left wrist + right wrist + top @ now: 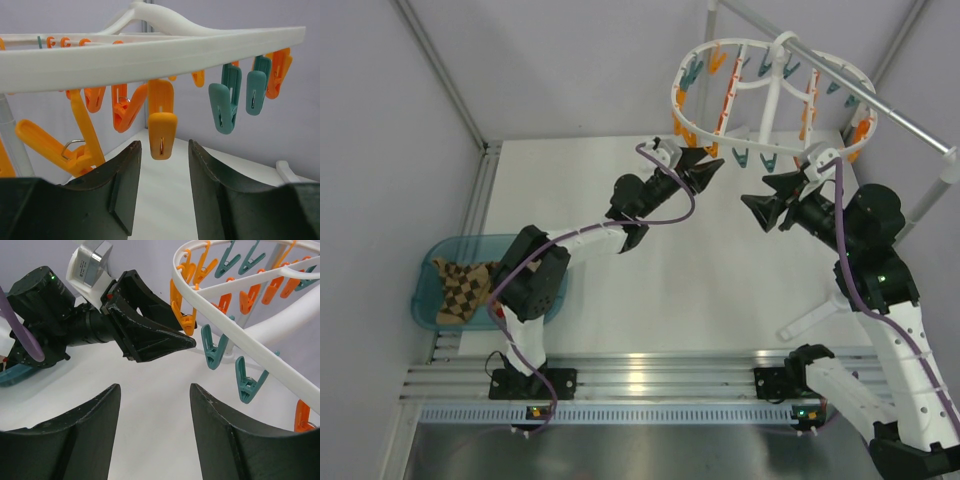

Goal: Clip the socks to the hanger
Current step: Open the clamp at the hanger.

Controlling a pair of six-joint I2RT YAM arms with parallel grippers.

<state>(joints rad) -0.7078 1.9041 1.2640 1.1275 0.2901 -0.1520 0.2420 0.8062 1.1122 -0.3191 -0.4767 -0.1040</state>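
The socks lie folded together in a teal bin at the left edge of the tabletop, near its near left corner. No sock is on the hanger. The hanger is over the far right corner, hooked on a grey rod, so its clips hang free and can be reached from below and from the side.

The left end effector is raised to the near-left part of the hanger rim. Its fingers are apart, with an orange clip hanging in the gap between the tips. In the wrist view there is space on both sides of the clip, so I judge that it is not pinched. This position seems chosen so that closing would squeeze this clip.

The right end effector is just under the rim, facing the left one. It is also open and holds nothing. Teal clips hang beside the orange one.

Because both end effectors are empty and well apart from the bin, I think a sock must be fetched before any clip is useful.
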